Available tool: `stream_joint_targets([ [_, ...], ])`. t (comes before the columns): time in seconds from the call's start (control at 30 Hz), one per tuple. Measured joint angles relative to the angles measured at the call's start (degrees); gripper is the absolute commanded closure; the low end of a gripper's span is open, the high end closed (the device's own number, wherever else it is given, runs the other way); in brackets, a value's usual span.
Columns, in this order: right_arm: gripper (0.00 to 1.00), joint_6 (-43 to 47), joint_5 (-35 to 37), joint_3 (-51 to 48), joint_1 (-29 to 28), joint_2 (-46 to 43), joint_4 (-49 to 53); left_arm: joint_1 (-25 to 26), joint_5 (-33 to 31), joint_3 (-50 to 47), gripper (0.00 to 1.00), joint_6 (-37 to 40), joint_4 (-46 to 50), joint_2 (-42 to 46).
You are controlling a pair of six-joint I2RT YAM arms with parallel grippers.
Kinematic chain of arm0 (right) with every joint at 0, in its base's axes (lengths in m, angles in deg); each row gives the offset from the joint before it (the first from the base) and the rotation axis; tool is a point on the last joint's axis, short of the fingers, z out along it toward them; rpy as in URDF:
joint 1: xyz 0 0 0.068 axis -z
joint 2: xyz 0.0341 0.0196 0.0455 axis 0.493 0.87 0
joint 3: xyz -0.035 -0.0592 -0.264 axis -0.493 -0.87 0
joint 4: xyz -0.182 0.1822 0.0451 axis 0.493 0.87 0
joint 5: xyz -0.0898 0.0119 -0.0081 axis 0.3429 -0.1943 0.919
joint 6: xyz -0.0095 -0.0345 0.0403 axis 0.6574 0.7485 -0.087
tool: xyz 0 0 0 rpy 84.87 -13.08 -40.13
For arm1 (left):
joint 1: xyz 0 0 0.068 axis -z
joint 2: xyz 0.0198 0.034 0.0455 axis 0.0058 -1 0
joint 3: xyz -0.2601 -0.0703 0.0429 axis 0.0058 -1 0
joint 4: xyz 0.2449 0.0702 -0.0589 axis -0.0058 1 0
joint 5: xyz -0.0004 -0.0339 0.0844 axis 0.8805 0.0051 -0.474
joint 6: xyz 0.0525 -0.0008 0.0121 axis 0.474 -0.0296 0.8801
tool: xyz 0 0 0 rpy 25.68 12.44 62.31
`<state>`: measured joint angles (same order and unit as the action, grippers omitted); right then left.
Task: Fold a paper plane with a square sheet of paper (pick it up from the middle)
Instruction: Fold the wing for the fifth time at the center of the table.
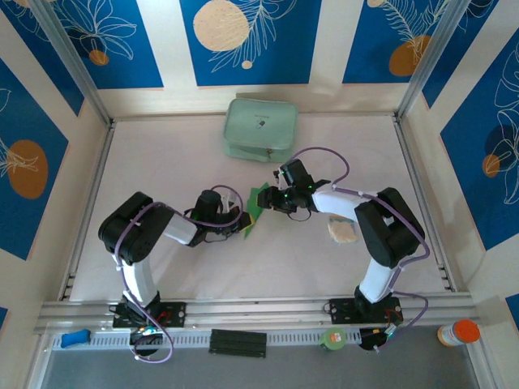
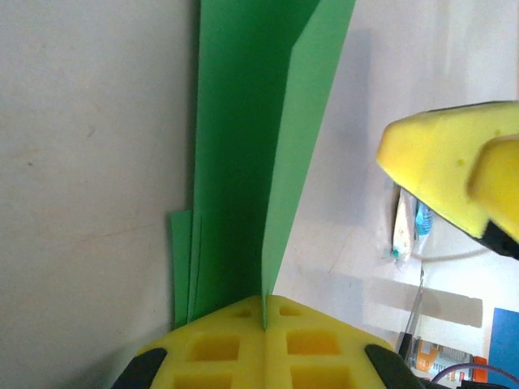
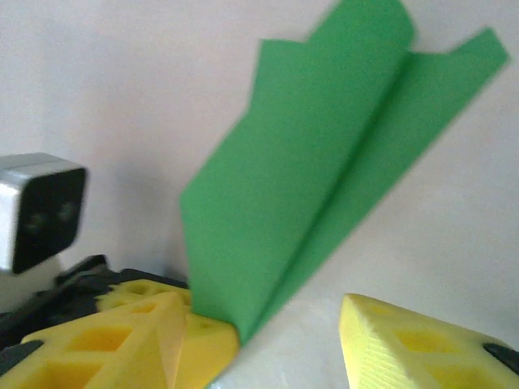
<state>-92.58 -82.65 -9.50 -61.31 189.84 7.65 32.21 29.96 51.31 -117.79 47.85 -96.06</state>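
blue floral wall panels [image 1: 284, 49]; pale tabletop [image 1: 162, 154]; aluminium corner posts [image 1: 73, 65]

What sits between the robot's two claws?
In the top view, folded bright green paper: the left gripper pinches it, the right gripper stands open beside it.

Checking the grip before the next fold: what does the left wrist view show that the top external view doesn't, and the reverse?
Left wrist: the left end effector has its yellow pads pressed together on the lower edge of the green paper, with layered creased edges fanning out beside them. Top external: the mint pouch at the far side of the table, a beige object by the right arm, and both arms bent inward. Shared: the green paper held up mid-table, with the right end effector close beside it.
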Motion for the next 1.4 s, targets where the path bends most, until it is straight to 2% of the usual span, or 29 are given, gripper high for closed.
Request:
stream_joint_targets([
  [0.2, 0.36, 2.45, 4.26, 7.39, -1.53, 4.2, 6.51, -0.02, 0.35, 0.76, 0.98, 0.22, 1.81, 0.13],
  [0.57, 0.36, 2.64, 7.91, 14.99, -3.06, 11.39, 13.18, -0.15, 0.63, 1.07, 0.96, 0.24, 2.62, 0.22],
  [0.9, 0.39, 1.14, 9.77, 19.32, -3.28, 14.1, 18.58, -0.17, 0.52, 1.07, 0.85, 0.68, 3.61, 1.14],
  [1.4, 0.4, -0.5, 12.63, 23.69, -4.13, 16.5, 23.93, -0.11, -2.49, 0.48, 0.72, 5.84, 13.0, 7.08],
])
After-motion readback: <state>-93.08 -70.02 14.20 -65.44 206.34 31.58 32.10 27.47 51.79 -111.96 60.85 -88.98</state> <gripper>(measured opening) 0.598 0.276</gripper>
